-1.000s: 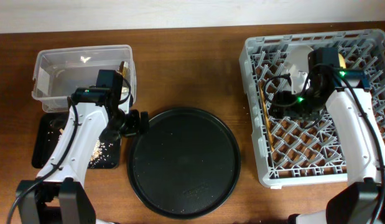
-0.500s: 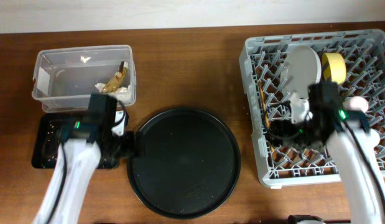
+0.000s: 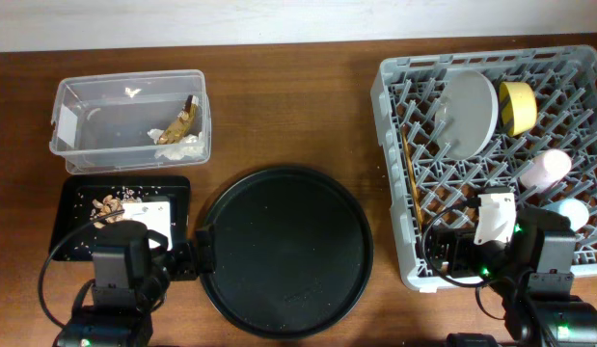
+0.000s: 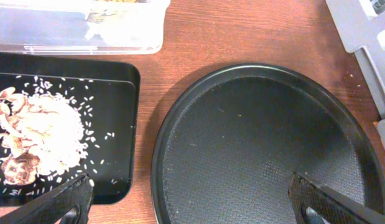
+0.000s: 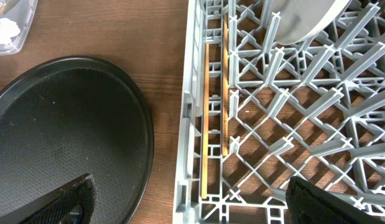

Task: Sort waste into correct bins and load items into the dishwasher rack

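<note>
The grey dishwasher rack (image 3: 578, 253) holds the grey-green plate (image 3: 469, 111) on edge, the yellow bowl (image 3: 517, 106), the pink cup (image 3: 546, 167), the blue cup (image 3: 571, 212) and the chopsticks (image 3: 411, 183), which also show in the right wrist view (image 5: 225, 93). The clear tub (image 3: 86, 120) holds the gold-brown wrapper (image 3: 179, 123) and white tissue (image 3: 190, 144). The shallow black tray (image 3: 71, 236) holds food scraps (image 3: 107, 203), also in the left wrist view (image 4: 37, 134). My left gripper (image 4: 191, 202) is open and empty over the round tray's left edge. My right gripper (image 5: 189, 199) is open and empty over the rack's front left corner.
The large round black tray (image 3: 284, 249) lies in the middle of the wooden table, bare apart from a few crumbs. Both arms are raised at the front edge of the table.
Both arms have pulled back toward the front edge. The left arm left the tub and black tray; the right arm left the rack's middle, uncovering the plate, bowl and cups.
</note>
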